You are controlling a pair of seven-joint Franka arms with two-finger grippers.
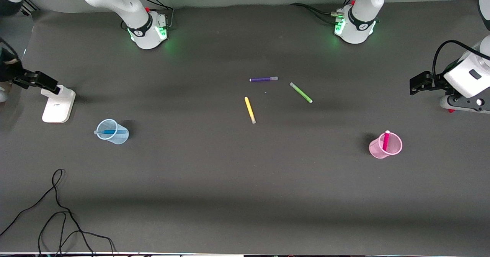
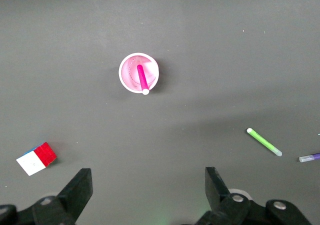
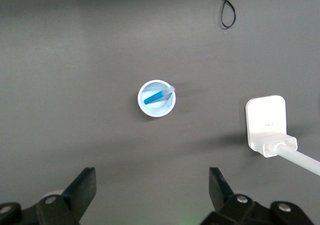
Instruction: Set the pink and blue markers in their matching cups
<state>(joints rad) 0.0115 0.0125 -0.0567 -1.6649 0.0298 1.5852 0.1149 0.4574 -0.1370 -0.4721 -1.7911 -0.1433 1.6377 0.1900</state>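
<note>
The pale pink cup point(image 1: 386, 146) point(image 2: 138, 73) stands toward the left arm's end of the table. The pink marker point(image 1: 386, 140) point(image 2: 142, 78) leans inside it, pale tip above the rim. Toward the right arm's end, the pale blue cup point(image 1: 112, 131) point(image 3: 156, 98) holds the blue marker point(image 1: 111, 132) point(image 3: 156, 96), which lies slanted with its pale cap at the rim. My left gripper point(image 2: 148, 185) hangs high over the table by the pink cup, open and empty. High above the table by the blue cup, my right gripper point(image 3: 152, 185) is also open and empty.
A purple marker point(image 1: 263, 79), a green marker point(image 1: 301, 92) and a yellow marker point(image 1: 250, 110) lie mid-table between the cups. A white stand point(image 1: 58, 104) point(image 3: 266, 121) sits near the blue cup. A colour cube point(image 2: 37, 158) lies near the pink cup. A black cable point(image 1: 57, 211) loops at the near edge.
</note>
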